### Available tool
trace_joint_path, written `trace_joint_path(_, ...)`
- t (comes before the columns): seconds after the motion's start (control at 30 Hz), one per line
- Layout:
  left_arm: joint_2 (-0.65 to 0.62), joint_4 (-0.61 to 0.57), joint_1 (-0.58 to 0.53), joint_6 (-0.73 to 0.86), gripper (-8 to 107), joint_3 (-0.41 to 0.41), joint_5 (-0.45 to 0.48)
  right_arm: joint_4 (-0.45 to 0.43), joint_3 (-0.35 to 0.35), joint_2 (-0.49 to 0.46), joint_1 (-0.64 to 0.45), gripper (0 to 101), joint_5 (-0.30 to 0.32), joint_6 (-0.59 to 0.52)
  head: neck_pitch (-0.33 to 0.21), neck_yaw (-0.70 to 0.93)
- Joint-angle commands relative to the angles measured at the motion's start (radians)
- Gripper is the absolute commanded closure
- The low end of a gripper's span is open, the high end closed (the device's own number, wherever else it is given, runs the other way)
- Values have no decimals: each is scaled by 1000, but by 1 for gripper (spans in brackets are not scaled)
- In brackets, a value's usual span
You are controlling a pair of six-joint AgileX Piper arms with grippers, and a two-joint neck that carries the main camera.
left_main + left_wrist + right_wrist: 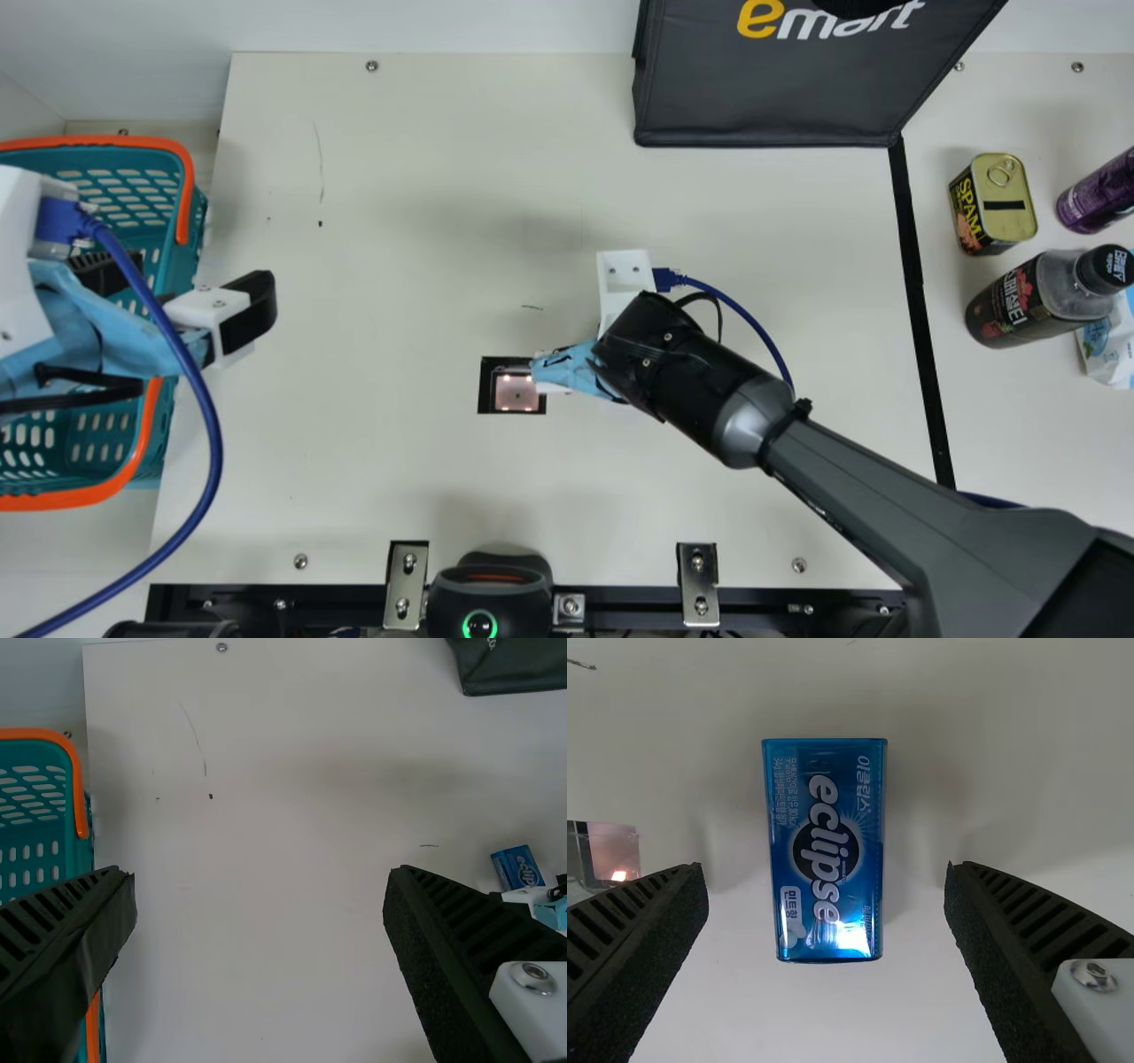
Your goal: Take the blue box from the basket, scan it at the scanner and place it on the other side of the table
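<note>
1 blue, glossy rectangular box [826,850] is on the cream table [381,221], near the pinkish lit scanner window [516,392]. It sits below the right gripper's [567,368] 2 fingers, which stand apart and clear of it. The left gripper's [179,290] 2 fingers are also apart, by 1 teal plastic basket with orange trim [53,503]; its contents are partly hidden. 1 black fabric bag [762,106], inside not visible, 2 bottles, dark [1005,310] and purple [1094,195], and 1 yellow can [1005,190] stand or lie beyond.
</note>
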Motion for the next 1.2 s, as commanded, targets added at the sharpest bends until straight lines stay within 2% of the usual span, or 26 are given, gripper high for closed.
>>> trace_joint_path(0.0, 0, 0, 0, 0, 9, 0, 0, 3, 1, 3, -1, 6, -2, 2, -29, 0)
trace_joint_path(0.47, 0, 0, 0, 0, 9, 0, 0, 7, 7, 14, -5, 100, -7, 9, -29, 0)
trace_joint_path(0.67, 0, 0, 0, 0, 9, 0, 0, 2, -8, -6, -2, 101, 18, 6, -29, 0)
trace_joint_path(0.93, 0, 0, 0, 0, 9, 0, 0, 3, -56, -47, 4, 101, 89, -20, -29, 0)
trace_joint_path(1.17, 0, 0, 0, 0, 9, 0, 0, 22, -70, -94, -11, 101, 125, -82, -29, -163)
